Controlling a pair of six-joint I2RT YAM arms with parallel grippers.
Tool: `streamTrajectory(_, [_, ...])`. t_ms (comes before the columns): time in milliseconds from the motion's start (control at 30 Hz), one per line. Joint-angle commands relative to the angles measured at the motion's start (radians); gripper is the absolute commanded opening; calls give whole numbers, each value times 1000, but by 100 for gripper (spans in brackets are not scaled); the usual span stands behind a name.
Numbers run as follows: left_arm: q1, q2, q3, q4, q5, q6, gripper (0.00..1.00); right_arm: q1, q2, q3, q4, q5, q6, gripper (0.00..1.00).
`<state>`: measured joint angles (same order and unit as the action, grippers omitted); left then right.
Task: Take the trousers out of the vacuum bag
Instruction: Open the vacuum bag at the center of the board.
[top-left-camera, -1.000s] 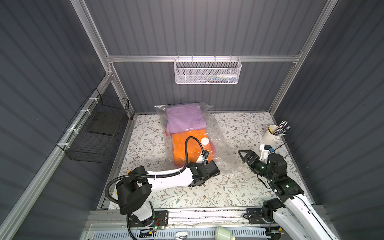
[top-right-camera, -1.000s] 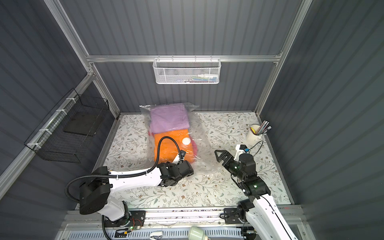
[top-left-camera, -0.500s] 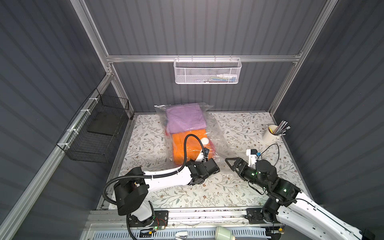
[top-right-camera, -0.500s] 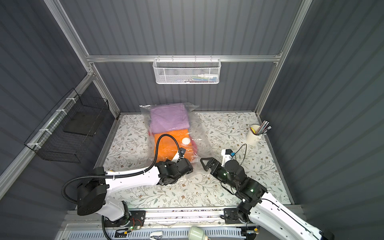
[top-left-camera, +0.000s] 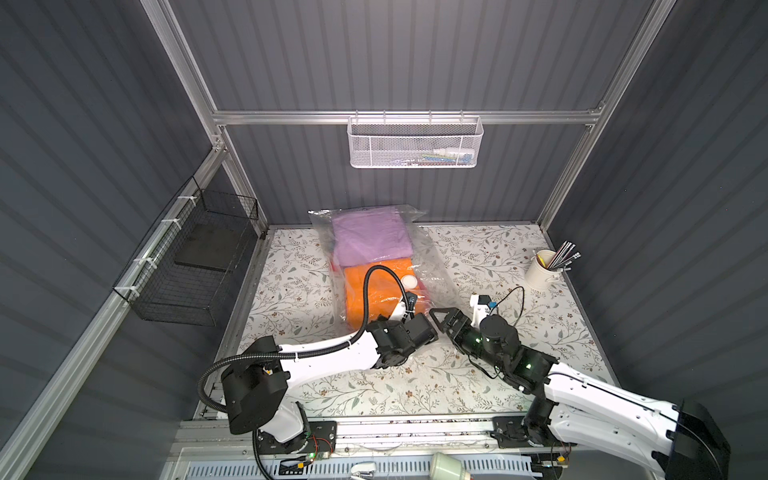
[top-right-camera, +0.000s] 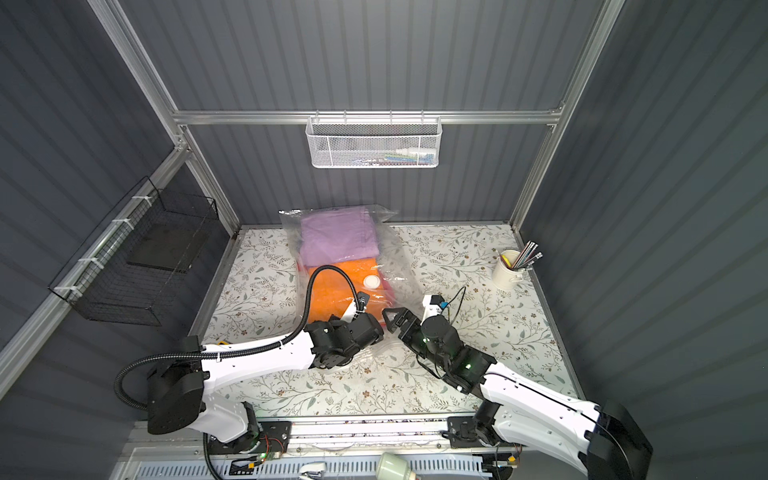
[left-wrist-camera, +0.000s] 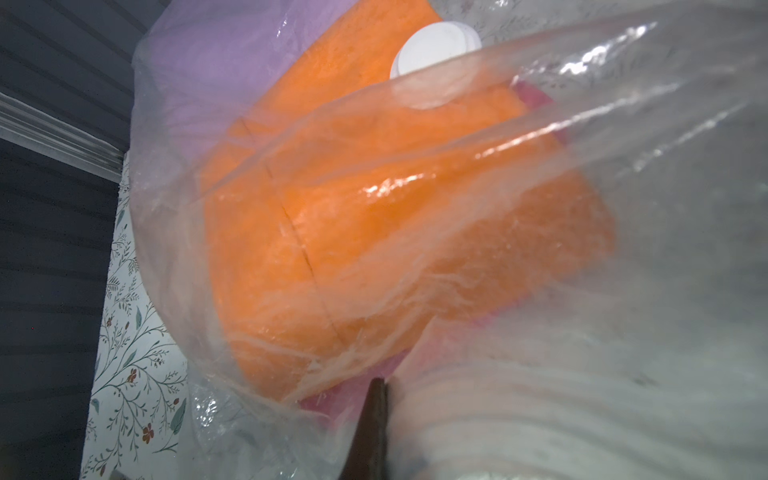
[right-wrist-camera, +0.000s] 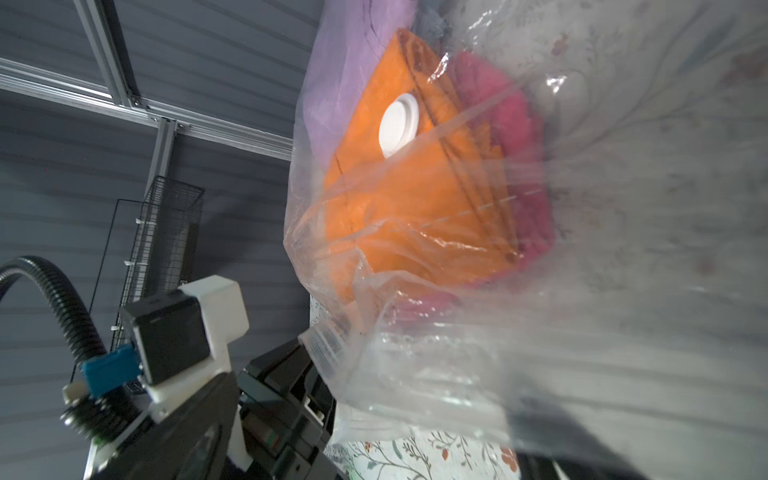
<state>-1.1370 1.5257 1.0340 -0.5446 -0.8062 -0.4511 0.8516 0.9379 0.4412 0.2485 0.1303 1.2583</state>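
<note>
The left tool (left-wrist-camera: 376, 395) pinches the near edge of the bag (top-left-camera: 432, 257); the spread right tool (top-left-camera: 441, 319) points at the orange trousers (top-left-camera: 353, 291) inside.

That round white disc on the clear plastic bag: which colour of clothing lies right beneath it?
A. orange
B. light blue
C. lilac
A: in both top views the white valve disc sits over the orange trousers. The lilac trousers lie farther back in the vacuum bag.
</note>
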Motion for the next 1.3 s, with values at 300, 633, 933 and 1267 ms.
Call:
streamTrajectory(300, [5,-143,-123,79,119,-19,27,-29,76,43,260,81,-89,99])
streamTrajectory(633, [5,-136,-170,87,132,-80,100,-63,154,77,338,12,-87,99])
streamTrajectory(933, [9,10,-65,50,-59,-102,69,-63,136,72,323,-27,-73,99])
streamTrajectory(1267, [56,-93,-36,103,-37,25,3,1,3,-14,166,22,-57,99])
